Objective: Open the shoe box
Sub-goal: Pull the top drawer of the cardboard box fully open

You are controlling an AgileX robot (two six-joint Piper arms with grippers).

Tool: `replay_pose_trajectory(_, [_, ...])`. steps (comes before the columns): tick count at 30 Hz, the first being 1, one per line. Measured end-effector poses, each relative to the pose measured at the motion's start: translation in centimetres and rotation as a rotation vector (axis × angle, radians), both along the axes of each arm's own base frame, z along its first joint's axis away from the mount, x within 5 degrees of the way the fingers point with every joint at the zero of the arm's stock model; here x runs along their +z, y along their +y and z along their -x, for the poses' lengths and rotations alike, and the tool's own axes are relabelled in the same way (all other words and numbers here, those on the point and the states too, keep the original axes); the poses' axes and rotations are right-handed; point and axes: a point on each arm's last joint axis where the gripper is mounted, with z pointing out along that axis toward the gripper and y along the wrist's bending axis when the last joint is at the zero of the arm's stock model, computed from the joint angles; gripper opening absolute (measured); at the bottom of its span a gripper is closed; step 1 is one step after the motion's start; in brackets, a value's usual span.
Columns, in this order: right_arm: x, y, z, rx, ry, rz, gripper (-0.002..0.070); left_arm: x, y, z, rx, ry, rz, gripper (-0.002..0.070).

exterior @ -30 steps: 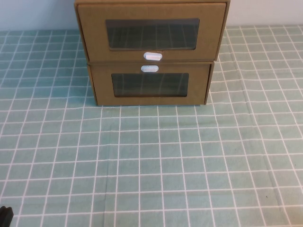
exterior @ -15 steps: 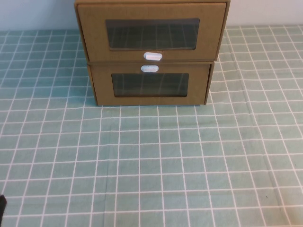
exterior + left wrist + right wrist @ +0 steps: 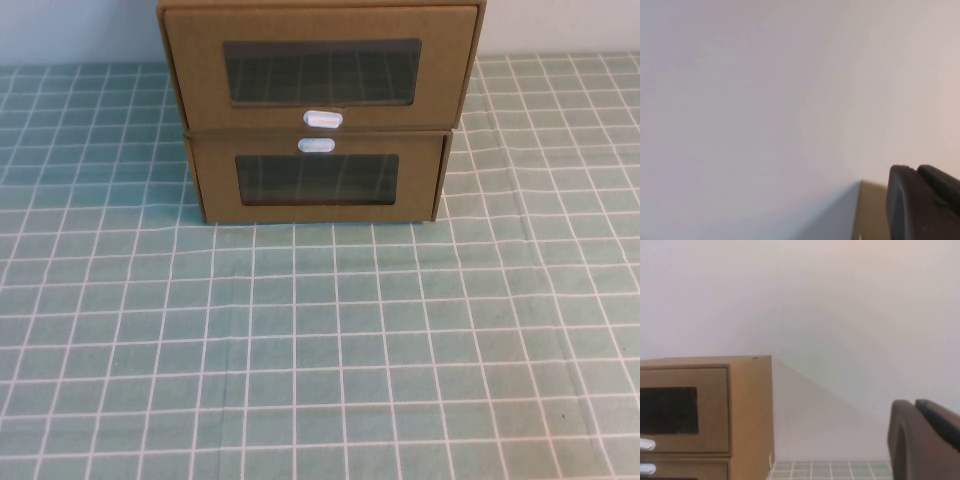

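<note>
Two-drawer shoe box (image 3: pixel 318 110) closed, right gripper (image 3: pixel 923 441) aloft, jaws together, left gripper (image 3: pixel 921 206) aloft, unclear

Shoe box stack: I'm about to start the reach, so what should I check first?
1. Drawers closed: upper box and lower box have flush fronts; ok.
2. Handles exposed: upper tab and lower tab are uncovered; ok.
3. Approach path: nothing lies on the tablecloth before the boxes; ok.
4. Ready to grasp: the right gripper, outside the high view and right of the boxes, is shut; not ok.
5. Parked clear: the left gripper is absent from the high view, its camera mostly facing the wall; cannot tell.
</note>
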Motion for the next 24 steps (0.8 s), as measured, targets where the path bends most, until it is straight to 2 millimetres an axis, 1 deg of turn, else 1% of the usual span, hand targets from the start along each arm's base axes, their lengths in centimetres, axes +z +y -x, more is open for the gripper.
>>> replay_pose_trajectory(5, [0.0, 0.0, 0.0, 0.000, -0.004, 0.002, -0.0013, 0.4, 0.2, 0.3, 0.018, -0.057, 0.014, -0.0005])
replay_pose_trajectory(8, [0.4, 0.0, 0.2, 0.005, -0.052, -0.001, -0.0013, 0.7, 0.3, 0.5, 0.021, -0.093, 0.034, -0.0005])
replay_pose_trajectory(11, [1.8, 0.1, 0.9, 0.023, -0.221, -0.029, -0.0013, 1.6, 0.6, 1.2, 0.048, -0.215, 0.055, -0.0005])
replay_pose_trajectory(14, [3.3, -0.3, 1.9, 0.056, -0.370, -0.156, -0.0013, 2.7, 0.9, 2.1, 0.078, -0.351, 0.066, -0.0005])
replay_pose_trajectory(16, [5.1, -0.8, 2.6, 0.081, -0.451, -0.283, -0.0013, 4.5, 1.1, 2.9, 0.082, -0.420, 0.077, -0.0005])
replay_pose_trajectory(18, [7.3, -1.4, 3.7, 0.101, -0.532, -0.385, -0.0013, 7.0, 1.2, 3.9, 0.073, -0.479, 0.086, -0.0005])
replay_pose_trajectory(19, [8.7, -1.6, 4.4, 0.116, -0.581, -0.431, -0.0013, 8.3, 1.2, 4.5, 0.063, -0.499, 0.090, -0.0005])
replay_pose_trajectory(22, [13.4, -2.1, 7.1, 0.157, -0.719, -0.498, -0.0013, 12.0, 1.1, 6.2, 0.041, -0.523, 0.071, -0.0005])
replay_pose_trajectory(24, [16.4, -2.1, 8.3, 0.178, -0.751, -0.501, -0.0013, 14.5, 1.1, 6.5, 0.029, -0.520, 0.062, -0.0005])
